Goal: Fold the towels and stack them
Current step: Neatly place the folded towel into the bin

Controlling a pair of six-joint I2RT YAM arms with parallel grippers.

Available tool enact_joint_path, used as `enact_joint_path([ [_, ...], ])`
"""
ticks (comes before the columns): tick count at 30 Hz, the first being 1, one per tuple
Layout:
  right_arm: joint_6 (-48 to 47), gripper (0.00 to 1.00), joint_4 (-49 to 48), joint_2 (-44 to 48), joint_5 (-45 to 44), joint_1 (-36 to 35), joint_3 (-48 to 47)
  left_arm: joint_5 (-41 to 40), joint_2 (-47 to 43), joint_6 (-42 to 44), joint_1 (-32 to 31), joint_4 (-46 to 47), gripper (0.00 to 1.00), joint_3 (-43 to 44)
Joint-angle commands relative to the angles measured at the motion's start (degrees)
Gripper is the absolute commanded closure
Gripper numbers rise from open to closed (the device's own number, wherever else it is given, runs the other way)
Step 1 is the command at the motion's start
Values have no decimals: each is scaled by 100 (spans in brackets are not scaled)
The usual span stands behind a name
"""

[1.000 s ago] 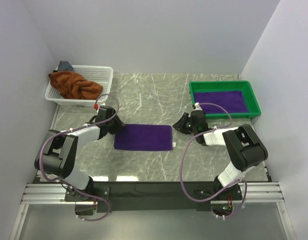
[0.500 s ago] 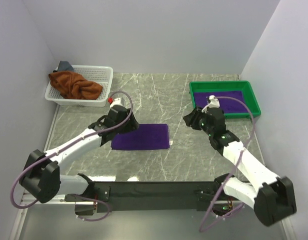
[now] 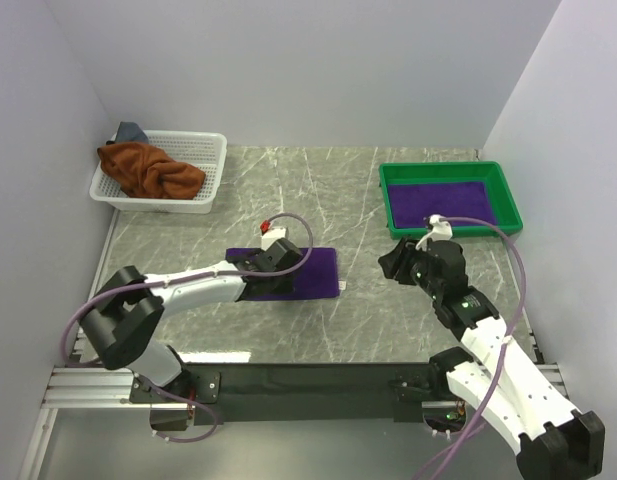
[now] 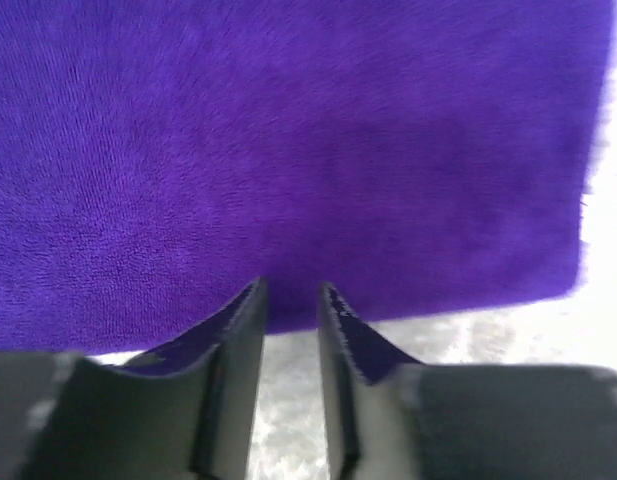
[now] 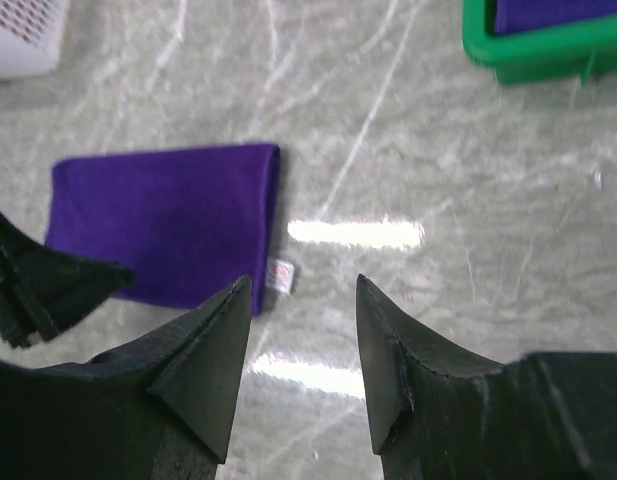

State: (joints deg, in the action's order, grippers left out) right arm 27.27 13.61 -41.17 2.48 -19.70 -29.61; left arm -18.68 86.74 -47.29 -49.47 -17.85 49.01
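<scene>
A folded purple towel (image 3: 316, 272) lies flat in the middle of the table, its white label (image 5: 279, 275) at the near right corner. My left gripper (image 3: 273, 268) sits low over it. In the left wrist view its tips (image 4: 291, 292) stand at the towel's edge (image 4: 288, 150), open by a narrow gap with nothing between. My right gripper (image 3: 398, 262) hovers to the right of the towel, open and empty (image 5: 303, 290). Another purple towel (image 3: 440, 200) lies in the green tray (image 3: 388, 190). A rust-brown towel (image 3: 148, 170) and a grey-blue one (image 3: 131, 130) are bunched in the white basket (image 3: 210, 160).
The basket stands at the back left against the wall, the tray at the back right. Bare marble table (image 3: 318, 190) lies between them and around the folded towel. White walls close in the left, back and right sides.
My left gripper has slid rightward from the towel's left end to over its middle. My right gripper has risen higher above the table and opened wider.
</scene>
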Motion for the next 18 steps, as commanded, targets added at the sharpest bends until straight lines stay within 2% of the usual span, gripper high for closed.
enact_joint_path([
  [1,-125,47,90,91,86,37,130,-102,246,-167,-18,211,69,-190],
  [7,-178,47,98,206,103,19,201,5,291,-263,-168,89,70,-454],
  [11,-248,47,107,127,235,28,148,-424,2,-351,-185,-410,66,-656],
  [14,-257,46,81,48,358,19,130,-558,-376,-168,-212,-693,52,-621],
  [15,-248,46,90,39,358,28,130,-671,-551,-80,-325,-737,41,-482],
  [16,-257,45,90,39,341,28,122,-768,-614,-9,-422,-816,36,-376],
  [18,-274,38,116,39,288,28,78,-987,-649,184,-720,-1044,21,105],
])
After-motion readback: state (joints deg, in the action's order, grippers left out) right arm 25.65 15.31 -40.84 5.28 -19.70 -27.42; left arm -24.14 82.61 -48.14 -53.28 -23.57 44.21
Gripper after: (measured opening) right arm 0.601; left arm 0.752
